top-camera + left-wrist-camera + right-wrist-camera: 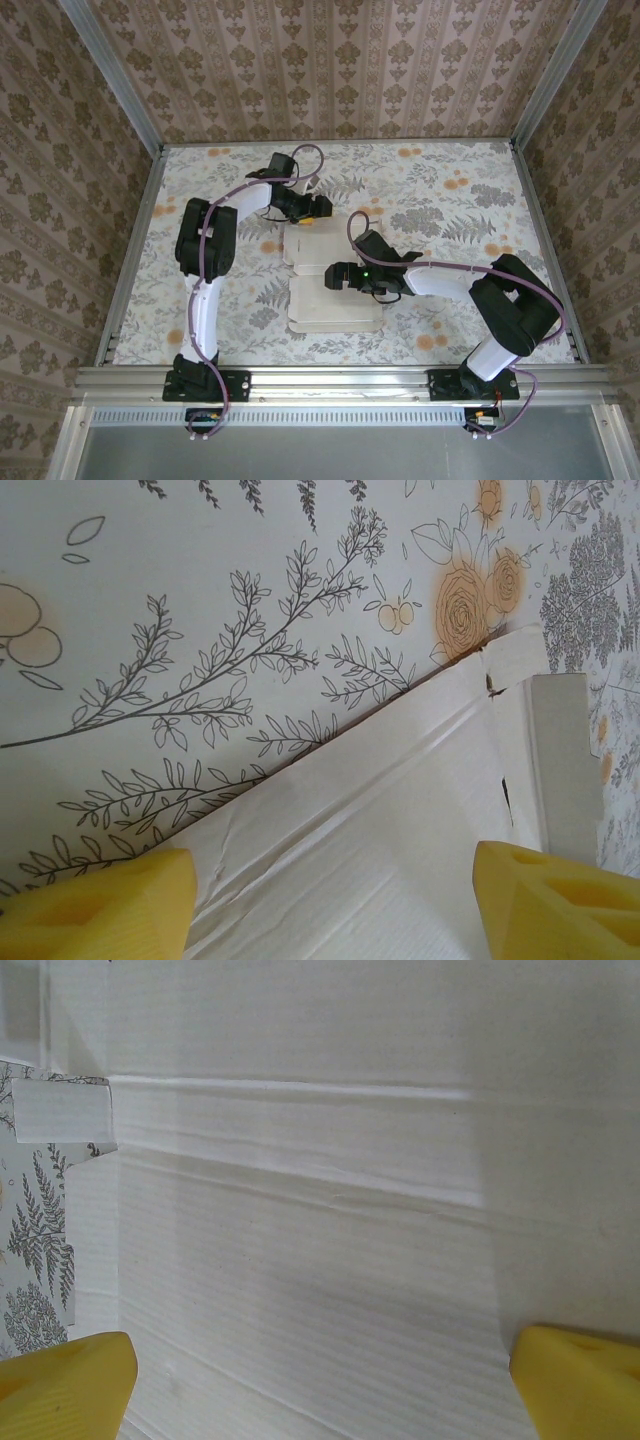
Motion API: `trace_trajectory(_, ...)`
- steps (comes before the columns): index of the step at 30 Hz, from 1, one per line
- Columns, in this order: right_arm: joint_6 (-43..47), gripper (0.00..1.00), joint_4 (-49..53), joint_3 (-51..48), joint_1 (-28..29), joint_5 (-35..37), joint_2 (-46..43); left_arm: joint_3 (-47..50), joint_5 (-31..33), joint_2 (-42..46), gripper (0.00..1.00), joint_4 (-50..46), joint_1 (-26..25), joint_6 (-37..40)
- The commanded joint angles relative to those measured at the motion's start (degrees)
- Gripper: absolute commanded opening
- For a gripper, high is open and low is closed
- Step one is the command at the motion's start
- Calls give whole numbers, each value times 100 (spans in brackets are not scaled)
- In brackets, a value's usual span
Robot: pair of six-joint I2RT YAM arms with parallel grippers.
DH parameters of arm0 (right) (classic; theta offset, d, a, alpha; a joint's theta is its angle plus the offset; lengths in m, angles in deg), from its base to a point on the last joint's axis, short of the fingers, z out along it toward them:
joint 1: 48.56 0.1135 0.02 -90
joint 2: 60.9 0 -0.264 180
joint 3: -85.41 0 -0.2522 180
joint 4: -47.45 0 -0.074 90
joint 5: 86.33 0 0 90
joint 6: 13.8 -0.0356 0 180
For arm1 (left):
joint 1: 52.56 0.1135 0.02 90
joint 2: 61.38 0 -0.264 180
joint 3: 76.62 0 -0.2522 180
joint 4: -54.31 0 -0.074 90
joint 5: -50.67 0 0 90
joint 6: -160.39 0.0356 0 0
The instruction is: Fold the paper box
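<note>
One paper box lies unfolded as a flat die-cut sheet, pale side up, at the middle of the surface — between the two arms. It looks like thin, light card. It will likely flex along its scored creases, slide if pushed, and dent if pinched hard, so an outer flap edge beside a crease seems the best place to take hold. The left tool hovers over the sheet's far edge, its yellow fingertips spread wide, holding nothing. The right tool hangs over the sheet's middle, jaws fully apart, also empty. The surface carries a print of ferns and orange roses. Damask wallpaper covers the walls around it — metal rails frame the corners.
</note>
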Motion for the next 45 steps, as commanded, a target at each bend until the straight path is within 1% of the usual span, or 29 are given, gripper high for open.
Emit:
trace_trajectory(1, 18, 100, 458, -120, 0, 106, 145, 126, 436, -314, 73, -457, -9, 215)
trace_trajectory(6, 35, 100, 469, -121, -2, 106, 148, -16, 552, -438, 73, -707, -20, 287)
trace_trajectory(16, 78, 100, 522, -116, -1, 141, 124, 102, 557, -554, 73, -656, -54, 239)
trace_trajectory(22, 10, 100, 392, -209, 0, 126, 119, 385, 430, -541, 73, -361, -54, 109)
trace_trajectory(26, 11, 100, 371, -226, 4, 114, 138, 325, 435, -474, 73, -413, -53, 106)
trace_trajectory(33, 52, 100, 360, -205, 9, 89, 74, -195, 498, 38, 72, -750, -19, 119)
trace_trajectory(36, 118, 100, 259, -259, 48, 33, -101, -283, 660, 365, 72, -879, 25, 194)
trace_trajectory(42, 472, 100, 342, -269, 75, -57, -643, -11, 904, 1207, 73, -1018, 140, 379)
trace_trajectory(45, 659, 100, 451, -269, 64, -112, -966, 376, 1063, 1699, 73, -979, 157, 463)
